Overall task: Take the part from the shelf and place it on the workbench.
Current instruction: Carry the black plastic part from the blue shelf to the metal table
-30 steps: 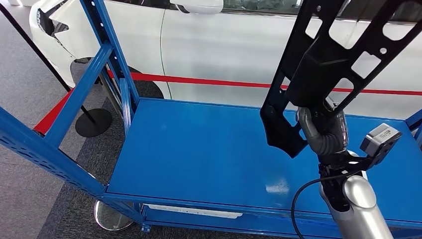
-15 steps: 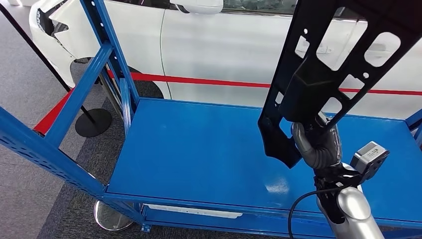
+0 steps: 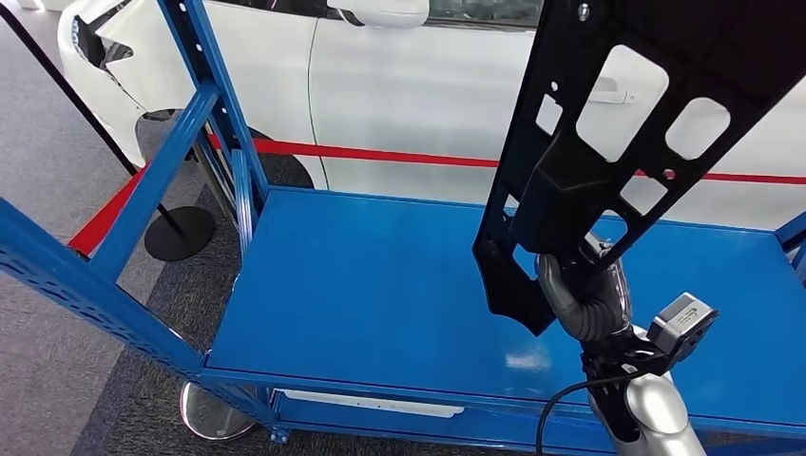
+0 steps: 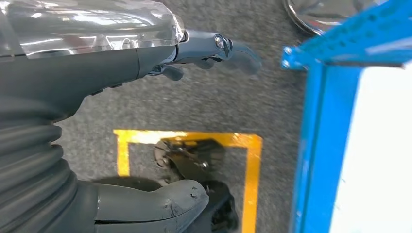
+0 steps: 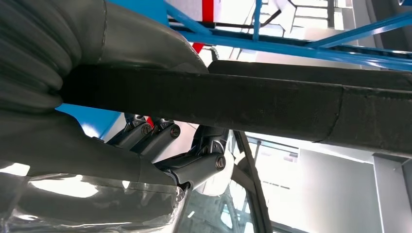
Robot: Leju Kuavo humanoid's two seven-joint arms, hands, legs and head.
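The part (image 3: 570, 180) is a large flat black frame with several cut-out holes. My right hand (image 3: 585, 294) grips its lower middle and holds it upright above the blue shelf board (image 3: 380, 285), with the top running out of the picture. In the right wrist view the part (image 5: 272, 104) crosses as a thick black bar, with my right hand's fingers (image 5: 160, 138) wrapped under it. My left hand (image 4: 87, 97) hangs over the grey floor, thumb and fingers apart, holding nothing.
The shelf's blue uprights (image 3: 204, 85) and a slanted beam (image 3: 86, 275) stand at the left. A white car (image 3: 399, 95), a red barrier tape (image 3: 380, 155) and a round stand base (image 3: 178, 234) lie behind. Yellow floor marking (image 4: 252, 174) runs beside a blue shelf post (image 4: 316, 145).
My right hand has drawn the part slightly leftward and a little lower in the picture. The shelf has not moved.
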